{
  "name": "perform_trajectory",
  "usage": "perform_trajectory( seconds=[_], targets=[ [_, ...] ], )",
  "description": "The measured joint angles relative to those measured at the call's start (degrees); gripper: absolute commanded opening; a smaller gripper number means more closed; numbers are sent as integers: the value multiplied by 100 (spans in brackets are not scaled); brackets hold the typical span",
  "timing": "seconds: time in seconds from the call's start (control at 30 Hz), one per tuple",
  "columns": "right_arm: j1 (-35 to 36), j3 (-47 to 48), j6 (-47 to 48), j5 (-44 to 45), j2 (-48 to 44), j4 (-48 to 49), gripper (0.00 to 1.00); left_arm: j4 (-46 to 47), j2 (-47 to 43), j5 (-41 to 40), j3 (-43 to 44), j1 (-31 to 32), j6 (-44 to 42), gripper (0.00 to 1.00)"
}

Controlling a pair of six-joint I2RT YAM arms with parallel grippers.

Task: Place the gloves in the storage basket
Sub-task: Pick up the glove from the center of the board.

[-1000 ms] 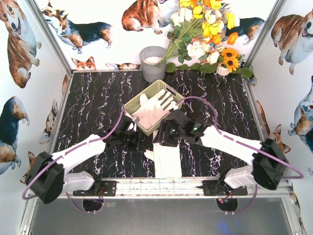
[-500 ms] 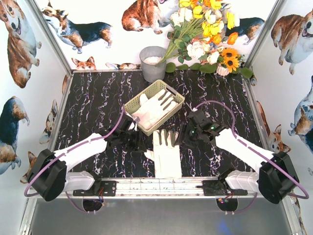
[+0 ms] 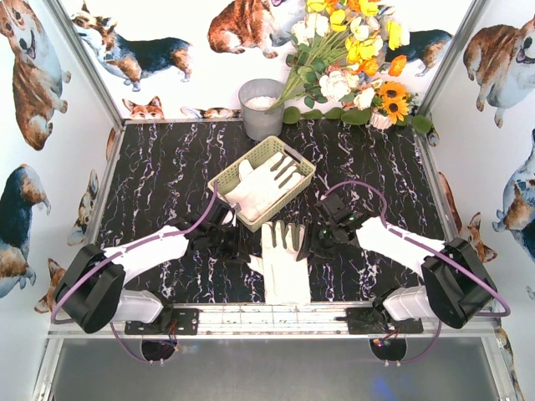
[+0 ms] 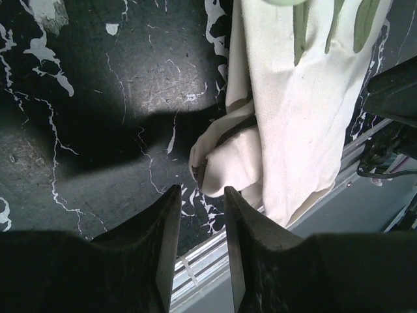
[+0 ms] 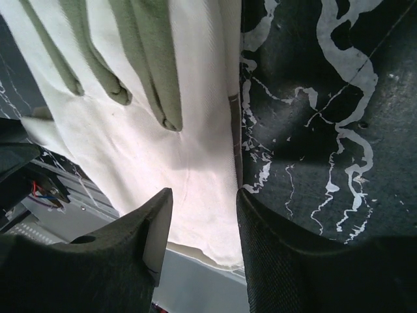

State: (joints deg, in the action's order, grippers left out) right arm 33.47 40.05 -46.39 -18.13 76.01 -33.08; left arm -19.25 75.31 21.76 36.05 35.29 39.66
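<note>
The pale yellow-green storage basket (image 3: 224,177) sits at the table's middle with cream gloves (image 3: 266,185) lying in it. Another cream glove with grey finger patches (image 3: 284,261) lies flat on the black marble table in front of it, cuff toward the near edge. My left gripper (image 3: 235,246) is only slightly open and empty just left of this glove; in the left wrist view its thumb (image 4: 229,164) lies just ahead of my gripper (image 4: 202,195). My right gripper (image 3: 321,237) is open and empty at the glove's right side; in the right wrist view the glove's edge (image 5: 195,163) lies between the jaws of my gripper (image 5: 203,199).
A grey metal bucket (image 3: 262,107) stands at the back of the table beside a bunch of artificial flowers (image 3: 355,58). A metal rail (image 3: 276,316) runs along the near edge just in front of the glove's cuff. Walls printed with corgis close in the table.
My right gripper has drawn back to the right, off the top of the table glove, which now shows in full. My left arm has barely moved.
</note>
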Motion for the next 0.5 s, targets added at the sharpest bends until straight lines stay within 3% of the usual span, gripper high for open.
perform_trajectory(
  seconds=[0.27, 0.5],
  targets=[
    [0, -245, -24, -48, 105, 240, 36, 219, 168, 66, -33, 0, 22, 27],
    [0, -245, -39, -52, 229, 474, 22, 514, 334, 267, -133, -2, 66, 29]
  ],
)
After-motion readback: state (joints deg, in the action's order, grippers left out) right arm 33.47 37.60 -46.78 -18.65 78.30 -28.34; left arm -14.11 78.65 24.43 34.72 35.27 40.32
